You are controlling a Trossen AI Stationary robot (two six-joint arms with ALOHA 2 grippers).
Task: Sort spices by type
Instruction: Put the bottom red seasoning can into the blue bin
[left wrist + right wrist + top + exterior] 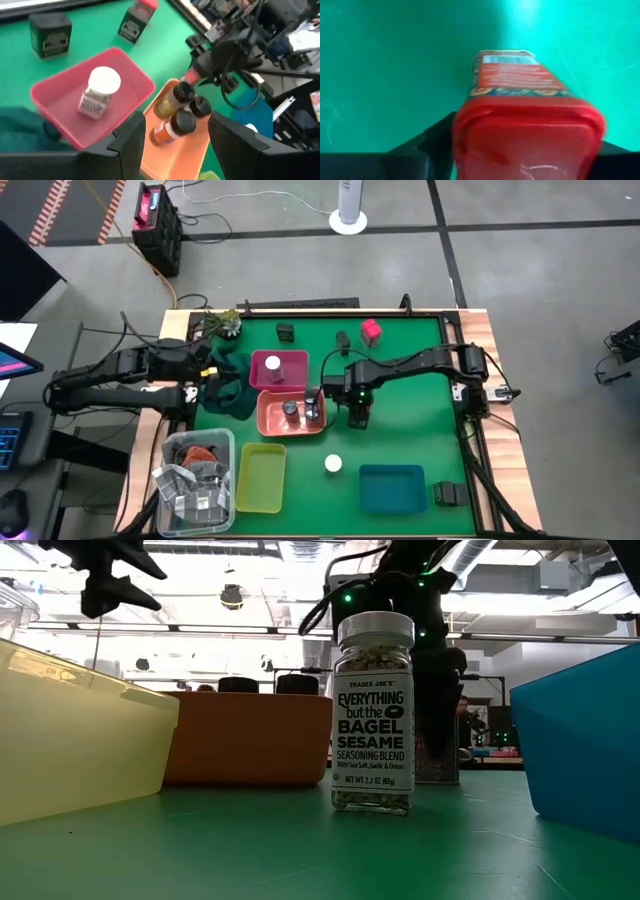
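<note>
Right wrist view puts your right pincer [520, 155] straddling the red-lidded box [525, 110], fingers beside but grip unclear, standing upright directly beneath it on the table [385, 65]

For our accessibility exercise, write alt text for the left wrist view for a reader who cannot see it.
A white-capped jar lies in a pink tray; beside it, an orange tray holds three dark-lidded jars. The left gripper hovers open above the trays, and several boxes stand on the green table.

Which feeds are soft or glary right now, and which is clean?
Right wrist view: the red-lidded box fills the lower middle of the frame, its lid blurred. Left wrist view: the white-capped jar is slightly smeared. Low view: bright ceiling lights, yet the bagel seasoning jar reads sharp.
</note>
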